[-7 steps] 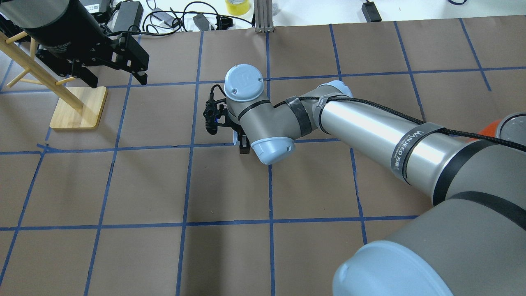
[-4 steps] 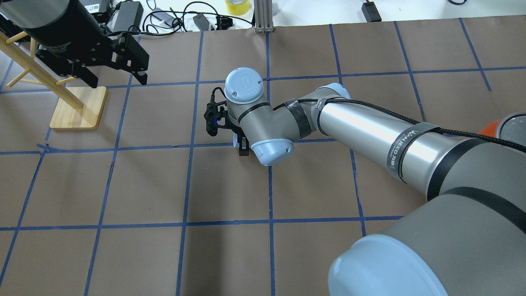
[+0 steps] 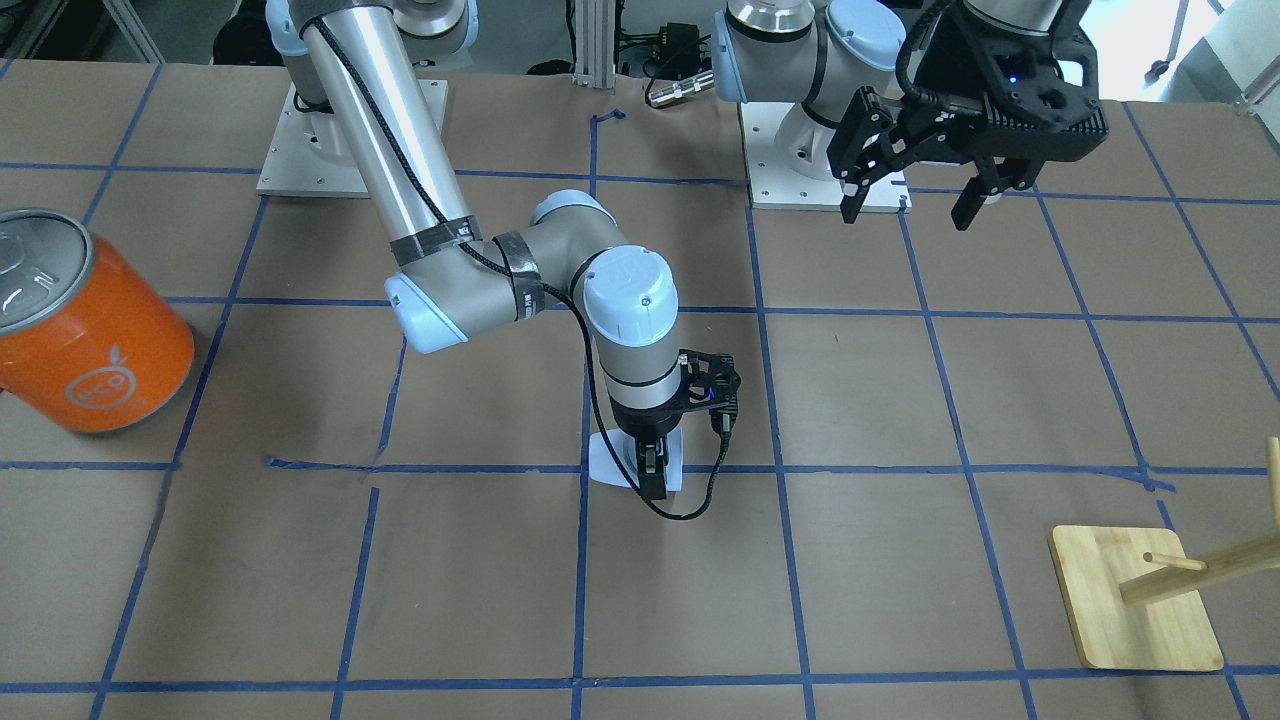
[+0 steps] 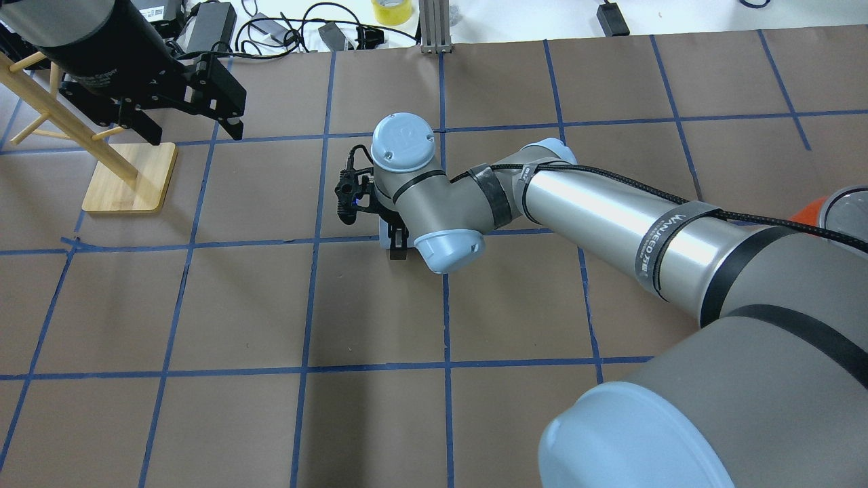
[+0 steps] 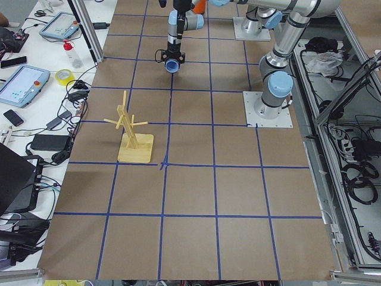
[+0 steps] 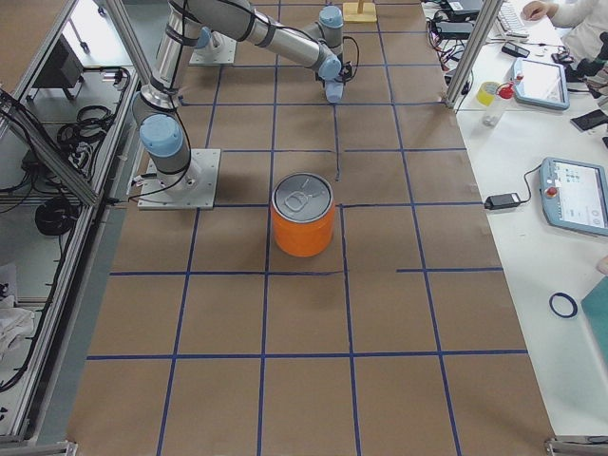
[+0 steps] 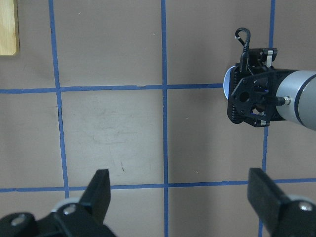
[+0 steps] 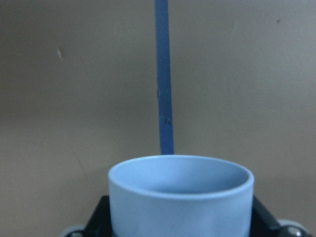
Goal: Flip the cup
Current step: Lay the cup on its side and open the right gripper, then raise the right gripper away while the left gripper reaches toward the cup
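Note:
The pale lavender-blue cup [image 3: 608, 463] lies on its side on the brown paper at the table's middle, on a blue tape line. My right gripper [image 3: 651, 478] points down and is opening around it. In the right wrist view the cup [image 8: 180, 190] fills the bottom, its open mouth facing the camera, with black fingers [image 8: 97, 217] on both sides. The overhead view shows the right gripper [image 4: 397, 247], and the wrist hides most of the cup. My left gripper [image 3: 915, 205] hangs open and empty, high above the table, far from the cup. It sees the cup [image 7: 226, 84] from above.
A large orange can [image 3: 85, 325] with a silver top stands at the table's right end, also seen in the exterior right view [image 6: 303, 214]. A wooden peg stand [image 4: 129, 177] stands at the left end below my left gripper. Cables and boxes lie beyond the far edge.
My right wrist has turned and shifted slightly toward the robot and to the left with the cup. The sliver of cup seen earlier still shows. The left arm has not moved.

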